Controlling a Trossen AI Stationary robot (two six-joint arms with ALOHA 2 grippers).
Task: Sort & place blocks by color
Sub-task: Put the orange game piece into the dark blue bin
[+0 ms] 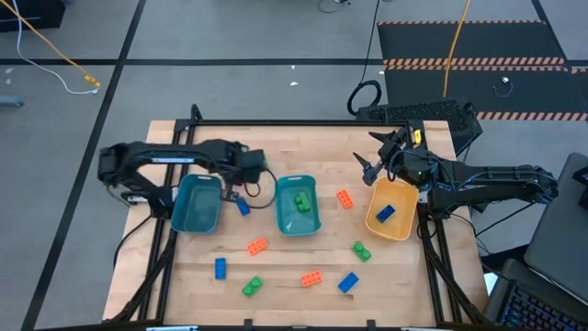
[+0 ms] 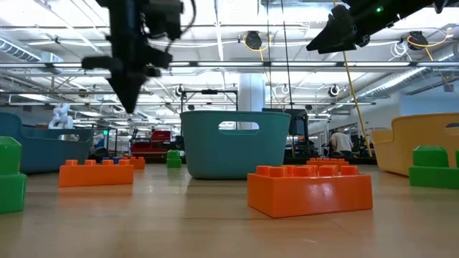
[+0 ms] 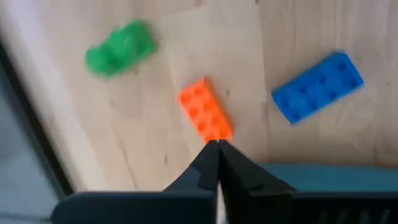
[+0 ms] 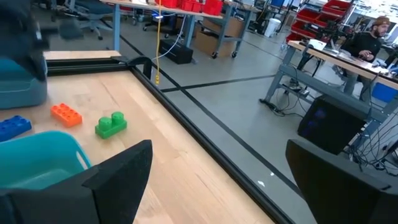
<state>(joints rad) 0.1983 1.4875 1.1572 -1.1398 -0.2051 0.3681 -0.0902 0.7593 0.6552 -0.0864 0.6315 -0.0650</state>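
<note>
While the left gripper (image 1: 246, 165) hovers with fingers pressed together and empty, left of centre, the right gripper (image 1: 372, 158) waits spread, upper right. Loose blocks (image 1: 257, 245) lie along the table's (image 1: 285, 133) lower part, probably unsorted.

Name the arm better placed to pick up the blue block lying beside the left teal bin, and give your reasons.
Left. The left gripper hangs by the left teal bin, fingers shut and holding nothing, close to the blue block. The right gripper is open but sits beyond the middle bin, near the yellow bowl.
</note>
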